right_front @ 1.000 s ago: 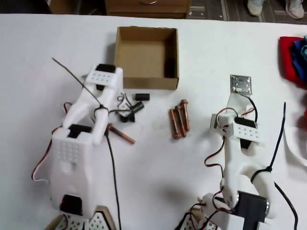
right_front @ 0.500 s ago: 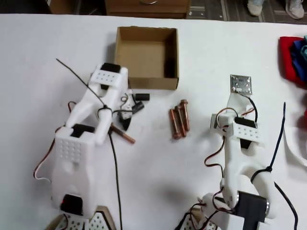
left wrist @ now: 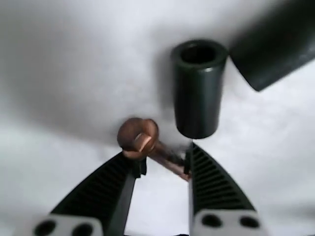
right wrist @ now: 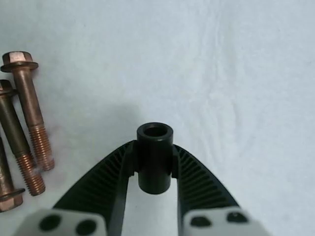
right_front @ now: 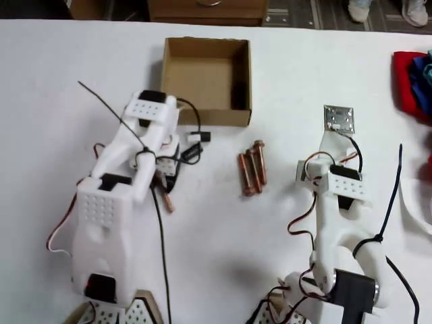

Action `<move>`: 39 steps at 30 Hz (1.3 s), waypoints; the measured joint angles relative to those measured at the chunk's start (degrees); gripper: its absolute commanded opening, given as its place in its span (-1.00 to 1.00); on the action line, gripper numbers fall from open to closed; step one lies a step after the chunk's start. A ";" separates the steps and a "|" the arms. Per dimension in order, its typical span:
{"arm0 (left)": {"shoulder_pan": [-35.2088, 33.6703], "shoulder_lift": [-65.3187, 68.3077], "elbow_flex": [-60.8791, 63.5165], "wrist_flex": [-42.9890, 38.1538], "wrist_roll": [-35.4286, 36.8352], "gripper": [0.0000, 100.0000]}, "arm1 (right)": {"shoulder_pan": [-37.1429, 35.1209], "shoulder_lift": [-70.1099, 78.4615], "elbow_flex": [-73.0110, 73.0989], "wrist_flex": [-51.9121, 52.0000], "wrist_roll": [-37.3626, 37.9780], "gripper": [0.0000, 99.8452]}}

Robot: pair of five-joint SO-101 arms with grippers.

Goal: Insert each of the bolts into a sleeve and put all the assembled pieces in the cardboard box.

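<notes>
1. The left gripper (left wrist: 165, 160) is pinched shut on one copper bolt (left wrist: 139, 138). The bolt's head pokes out past the fingers (left wrist: 209, 182). Its other end is hidden behind them.
2. Just past the bolt's head lies a black sleeve (left wrist: 198, 88) with its hole showing. Near it is a second black sleeve (left wrist: 275, 44), blurry and cut off at the picture's edge.
3. From above, the left arm (right_front: 128, 169) covers its own gripper. The copper bolt's end sticks out from under it on the white table (right_front: 54, 67).
4. The right gripper (right wrist: 153, 155) is closed narrow on a held sleeve (right wrist: 155, 142). The sleeve's lower end is in sight between the fingers.
5. Three loose bolts (right_front: 251, 167) lie side by side between the arms, near the cardboard box (right_front: 206, 116). In the right wrist view one of them is cut off at the edge.
6. The box sits open at the back of the table. A dark thing (right_front: 237, 94) lies in one corner, and I cannot tell what it is.
</notes>
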 measured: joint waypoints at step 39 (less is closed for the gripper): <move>-9.85 9.85 -14.95 4.48 -13.98 -0.74 | 0.00 0.00 0.00 0.00 0.00 -0.96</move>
